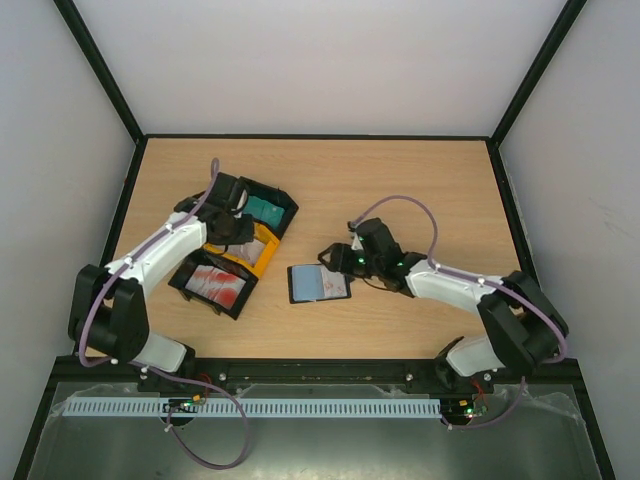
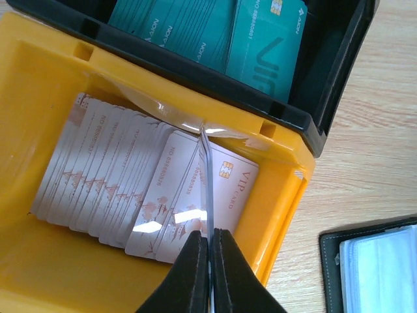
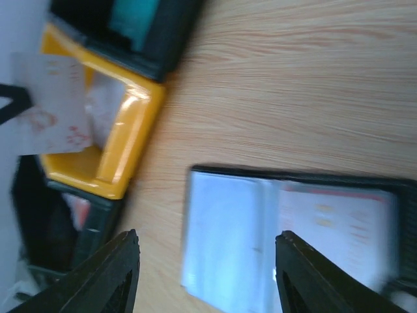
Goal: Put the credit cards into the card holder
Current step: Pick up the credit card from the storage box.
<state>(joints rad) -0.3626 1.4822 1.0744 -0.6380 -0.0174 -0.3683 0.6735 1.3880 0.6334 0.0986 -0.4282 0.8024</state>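
Left gripper (image 2: 210, 236): clamped on one whitish card (image 2: 206, 176) — edge-on, above the yellow tray (image 2: 287, 195).
Right gripper (image 3: 207, 244): jaws wide, holding nothing — over the card holder (image 3: 326, 222).
Holder: open on the table (image 1: 420, 180); blurred, perhaps one card inside.

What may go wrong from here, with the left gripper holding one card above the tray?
1. The left gripper pinches the white card only at one edge, so it may twist or slip on the way.
2. The right gripper is open above the card holder, not gripping it; the holder might slide when the card is pushed in.
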